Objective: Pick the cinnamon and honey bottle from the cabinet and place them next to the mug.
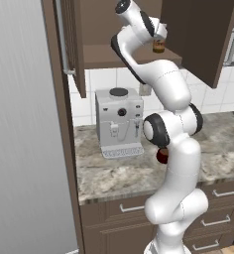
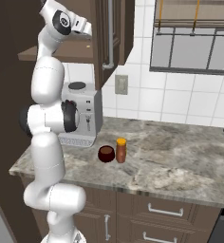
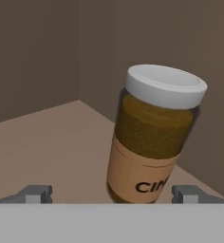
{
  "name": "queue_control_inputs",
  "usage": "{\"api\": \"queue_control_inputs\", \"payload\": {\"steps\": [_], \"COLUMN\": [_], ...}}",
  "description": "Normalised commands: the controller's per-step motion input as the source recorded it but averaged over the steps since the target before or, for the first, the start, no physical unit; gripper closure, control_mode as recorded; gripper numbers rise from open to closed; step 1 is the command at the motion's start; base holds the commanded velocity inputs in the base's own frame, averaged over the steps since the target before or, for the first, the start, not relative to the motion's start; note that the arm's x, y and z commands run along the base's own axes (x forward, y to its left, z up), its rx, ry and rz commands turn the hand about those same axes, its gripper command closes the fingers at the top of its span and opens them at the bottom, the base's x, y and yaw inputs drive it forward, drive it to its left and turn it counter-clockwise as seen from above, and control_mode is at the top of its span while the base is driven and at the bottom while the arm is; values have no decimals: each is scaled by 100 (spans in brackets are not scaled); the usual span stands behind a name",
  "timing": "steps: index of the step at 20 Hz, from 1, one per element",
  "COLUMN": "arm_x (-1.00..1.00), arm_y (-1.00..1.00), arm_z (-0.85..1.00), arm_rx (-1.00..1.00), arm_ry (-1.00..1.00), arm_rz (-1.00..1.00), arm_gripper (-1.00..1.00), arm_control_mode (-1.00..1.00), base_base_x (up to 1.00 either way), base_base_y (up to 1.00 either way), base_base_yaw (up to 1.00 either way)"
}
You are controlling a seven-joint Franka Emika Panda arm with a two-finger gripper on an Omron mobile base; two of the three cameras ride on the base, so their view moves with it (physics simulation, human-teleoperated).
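Cinnamon (image 3: 152, 142) is standing on the cabinet (image 1: 129, 54) shelf, directly ahead of the fingers (image 3: 38, 193), which are spreading wide to either side of the jar's base without touching it. In the left base view the jar (image 1: 158, 46) is showing just beside the hand at the shelf's front edge, between the open doors. Below, on the counter (image 2: 180, 161), the honey bottle (image 2: 121, 150) is standing upright just beside the mug (image 2: 106, 154), near the coffee machine (image 2: 80, 114).
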Motion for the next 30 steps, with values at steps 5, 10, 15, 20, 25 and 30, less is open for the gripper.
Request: {"api": "queue_control_inputs", "payload": {"steps": [5,10,15,20,25,30], "arm_x": [-7,-15,-21,0,4,5], "arm_y": [0,0,0,-3,-5,-2], "arm_z": [0,0,0,0,0,0], "arm_rx": [0,0,0,0,0,0], "arm_ry": [0,0,0,-1,-3,-5], "arm_rz": [0,0,0,-1,-3,-2], "arm_gripper": [-100,-100,-100,-100,-100,-100], "arm_control_mode": [-100,-100,-100,-100,-100,-100], "base_base_x": [0,0,0,0,0,0], "base_base_y": [0,0,0,0,0,0], "base_base_yaw": [0,0,0,0,0,0]}}
